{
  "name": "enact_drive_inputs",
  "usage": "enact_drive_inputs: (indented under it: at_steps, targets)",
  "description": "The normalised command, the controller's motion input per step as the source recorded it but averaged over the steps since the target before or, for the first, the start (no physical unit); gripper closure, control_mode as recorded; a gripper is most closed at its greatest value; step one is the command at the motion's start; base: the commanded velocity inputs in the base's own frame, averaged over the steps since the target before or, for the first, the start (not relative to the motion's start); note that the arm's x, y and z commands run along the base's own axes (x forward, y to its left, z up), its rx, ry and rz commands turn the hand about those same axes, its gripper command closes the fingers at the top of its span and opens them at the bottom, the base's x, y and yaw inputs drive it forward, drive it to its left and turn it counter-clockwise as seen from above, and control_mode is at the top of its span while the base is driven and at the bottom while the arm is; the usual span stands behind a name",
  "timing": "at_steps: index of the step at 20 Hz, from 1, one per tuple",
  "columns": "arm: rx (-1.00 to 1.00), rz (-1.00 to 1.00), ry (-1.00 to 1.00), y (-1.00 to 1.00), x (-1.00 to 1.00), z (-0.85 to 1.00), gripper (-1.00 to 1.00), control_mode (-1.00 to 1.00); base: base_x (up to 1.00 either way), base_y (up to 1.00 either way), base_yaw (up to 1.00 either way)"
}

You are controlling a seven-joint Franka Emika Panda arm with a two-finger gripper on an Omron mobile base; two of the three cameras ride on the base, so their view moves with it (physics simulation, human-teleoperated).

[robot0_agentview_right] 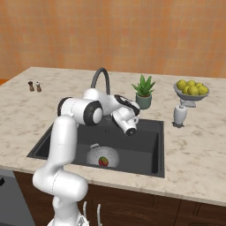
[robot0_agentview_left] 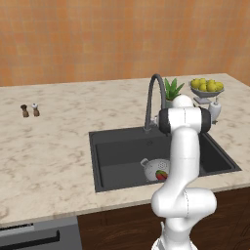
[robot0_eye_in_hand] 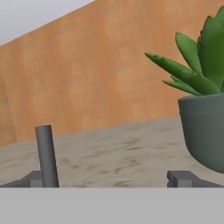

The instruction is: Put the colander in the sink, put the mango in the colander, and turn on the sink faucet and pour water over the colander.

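One broad marble surface (robot0_agentview_left: 49,151) carries everything, with the dark sink (robot0_agentview_left: 117,146) sunk into it. Inside the basin, toward its front, sits the colander (robot0_agentview_right: 102,157), and the red mango (robot0_agentview_right: 103,161) lies in that bowl. At the back rim rises the arched sink faucet (robot0_agentview_left: 153,97). Beside it stand a potted plant (robot0_agentview_right: 144,93), a bowl of yellow fruit (robot0_agentview_right: 191,90) and a white dispenser (robot0_agentview_right: 179,114). Above the basin near the faucet's base hangs the tool (robot0_eye_in_hand: 111,179), its fingers spread wide and pinching nothing. Two small shakers (robot0_agentview_left: 30,110) stand close together on the left.
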Motion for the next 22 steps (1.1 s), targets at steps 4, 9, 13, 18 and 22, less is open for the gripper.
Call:
enact_drive_inputs:
  at_steps: [4, 9, 13, 18, 22]
  targets:
    - [0.05, 0.00, 0.00, -1.00, 0.00, 0.00, -1.00, -1.00, 0.00, 0.00, 0.00]
    - [0.07, 0.00, 0.00, -1.00, 0.00, 0.00, -1.00, -1.00, 0.00, 0.00, 0.00]
    - [0.06, 0.00, 0.00, -1.00, 0.00, 0.00, -1.00, -1.00, 0.00, 0.00, 0.00]
    - [0.05, 0.00, 0.00, -0.99, 0.02, 0.00, -1.00, -1.00, 0.00, 0.00, 0.00]
    - [0.04, 0.00, 0.00, -0.93, 0.03, -0.01, -1.00, -1.00, 0.00, 0.00, 0.00]
